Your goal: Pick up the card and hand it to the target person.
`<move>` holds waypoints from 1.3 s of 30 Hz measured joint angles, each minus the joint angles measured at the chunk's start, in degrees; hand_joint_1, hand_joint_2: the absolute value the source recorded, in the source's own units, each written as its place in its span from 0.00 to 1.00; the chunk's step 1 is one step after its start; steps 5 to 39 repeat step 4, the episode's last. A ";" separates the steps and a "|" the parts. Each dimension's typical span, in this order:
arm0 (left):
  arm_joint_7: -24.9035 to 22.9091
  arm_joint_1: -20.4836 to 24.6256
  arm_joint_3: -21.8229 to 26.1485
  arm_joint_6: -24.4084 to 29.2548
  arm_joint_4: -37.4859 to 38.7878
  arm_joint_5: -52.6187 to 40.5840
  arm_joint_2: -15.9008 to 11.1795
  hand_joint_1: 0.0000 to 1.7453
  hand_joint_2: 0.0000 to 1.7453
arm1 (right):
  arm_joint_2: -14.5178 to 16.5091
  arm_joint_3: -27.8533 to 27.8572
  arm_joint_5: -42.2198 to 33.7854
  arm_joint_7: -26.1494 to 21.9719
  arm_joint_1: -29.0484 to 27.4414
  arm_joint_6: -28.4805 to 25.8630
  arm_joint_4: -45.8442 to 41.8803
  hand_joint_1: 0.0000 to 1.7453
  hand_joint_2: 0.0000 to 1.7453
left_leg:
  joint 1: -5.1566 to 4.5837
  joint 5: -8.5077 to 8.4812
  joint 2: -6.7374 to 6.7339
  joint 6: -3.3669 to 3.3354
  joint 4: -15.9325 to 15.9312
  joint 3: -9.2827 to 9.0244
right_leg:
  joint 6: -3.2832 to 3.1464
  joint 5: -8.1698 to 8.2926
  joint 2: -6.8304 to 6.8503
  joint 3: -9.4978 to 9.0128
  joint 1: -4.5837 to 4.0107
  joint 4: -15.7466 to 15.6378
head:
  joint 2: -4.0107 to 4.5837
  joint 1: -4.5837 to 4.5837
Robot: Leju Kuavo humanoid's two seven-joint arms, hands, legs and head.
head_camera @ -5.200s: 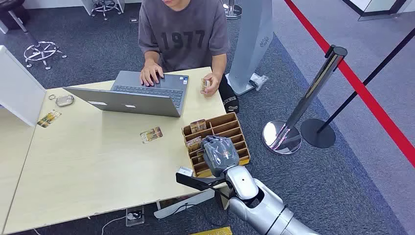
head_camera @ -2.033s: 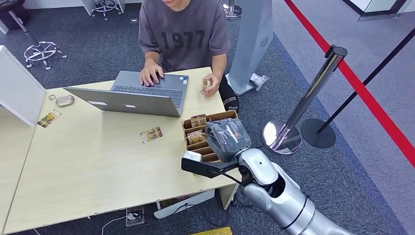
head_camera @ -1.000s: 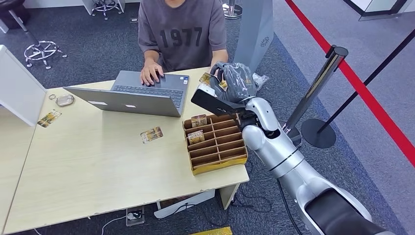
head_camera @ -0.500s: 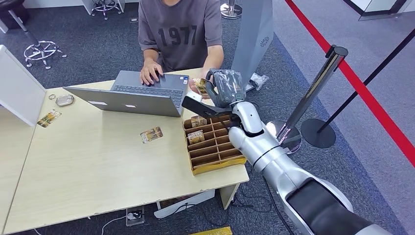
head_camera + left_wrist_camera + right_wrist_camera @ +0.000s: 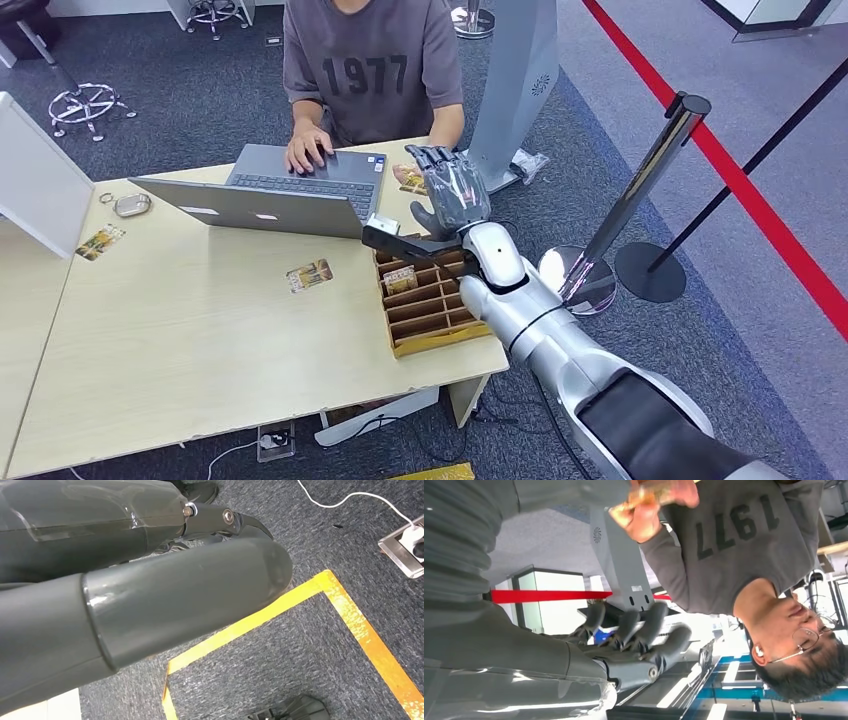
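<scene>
Head view: the right hand (image 5: 449, 192) hovers over the tabletop (image 5: 200, 330) with fingers spread, holding nothing, beside the person's hand (image 5: 413, 177), which holds the gold-brown card (image 5: 406, 175), its long axis roughly level. Right wrist view: the card (image 5: 651, 492) sits pinched in that hand (image 5: 644, 510), edge-on and blurred. Left wrist view: the left hand (image 5: 150, 580) hangs over the floor; whether its fingers are spread or closed cannot be told.

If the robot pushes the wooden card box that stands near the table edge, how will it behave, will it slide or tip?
The wooden card box is low, wide and flat-bottomed, so it would probably slide, not tip. It looks light, with few cards in its slots, so a small push may move it. It sits by the table edge, so a push outward might drop it.
</scene>
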State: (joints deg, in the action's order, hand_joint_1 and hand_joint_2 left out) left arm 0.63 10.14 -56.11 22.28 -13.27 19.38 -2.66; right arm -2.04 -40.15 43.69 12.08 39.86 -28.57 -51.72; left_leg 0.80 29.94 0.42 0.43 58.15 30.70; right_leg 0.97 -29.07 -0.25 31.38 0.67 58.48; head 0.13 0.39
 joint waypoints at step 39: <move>-0.02 -0.01 0.00 0.00 0.00 0.01 -0.01 0.00 0.00 | 0.23 -0.03 -0.46 0.19 -0.46 0.64 0.00 0.00 1.00 | 0.00 0.00 0.00 0.00 0.00 0.00 | 0.00 0.00 0.00 0.00 0.00 0.00 | 0.00 0.00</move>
